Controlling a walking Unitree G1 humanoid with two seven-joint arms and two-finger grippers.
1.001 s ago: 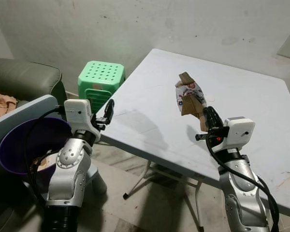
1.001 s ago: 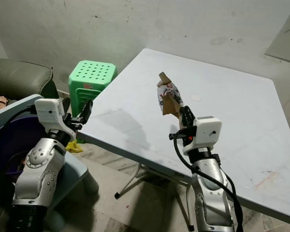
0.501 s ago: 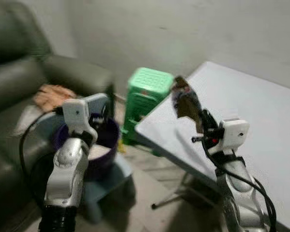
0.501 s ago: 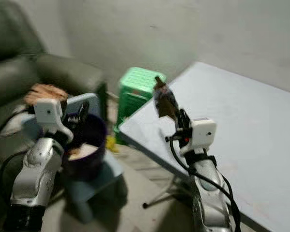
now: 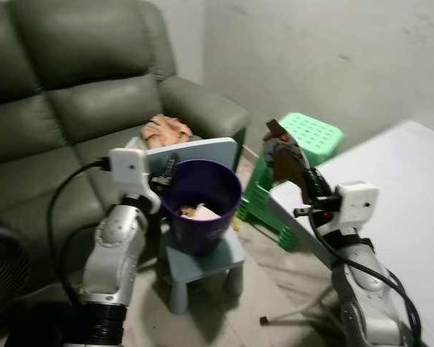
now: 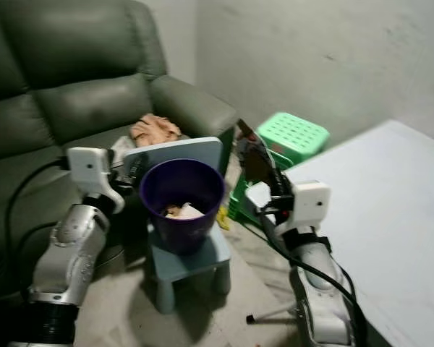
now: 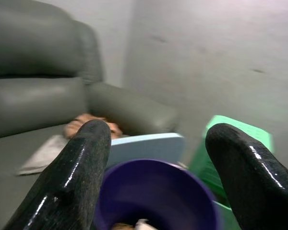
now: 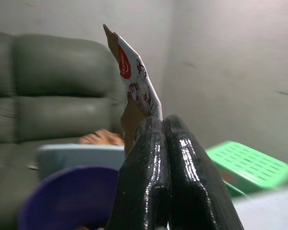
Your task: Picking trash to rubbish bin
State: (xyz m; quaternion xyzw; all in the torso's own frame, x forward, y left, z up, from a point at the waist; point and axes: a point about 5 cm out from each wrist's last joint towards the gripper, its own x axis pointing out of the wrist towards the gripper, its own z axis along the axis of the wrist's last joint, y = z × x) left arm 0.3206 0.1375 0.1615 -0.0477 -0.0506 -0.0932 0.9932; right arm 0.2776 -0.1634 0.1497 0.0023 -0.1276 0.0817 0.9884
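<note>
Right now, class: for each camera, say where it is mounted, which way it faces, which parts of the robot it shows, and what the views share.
Left and right eye: on the head, facing forward and down at the purple bin on a small stool; both arms show.
Left wrist: looks along the open left hand into the bin.
Right wrist: looks along the right hand, shut on a wrapper.
Shared: bin, sofa, green stool.

Right gripper [image 6: 269,182] pinched crumpled carton scrap [image 6: 252,155], raised, just right of purple bin [image 6: 181,195]. Left gripper [image 6: 134,168] hovered at bin's left rim. Bin held trash, stood on small blue chair [image 6: 192,259]. Green stool [image 6: 289,139] behind right gripper; white table [image 6: 390,210] to its right.
</note>
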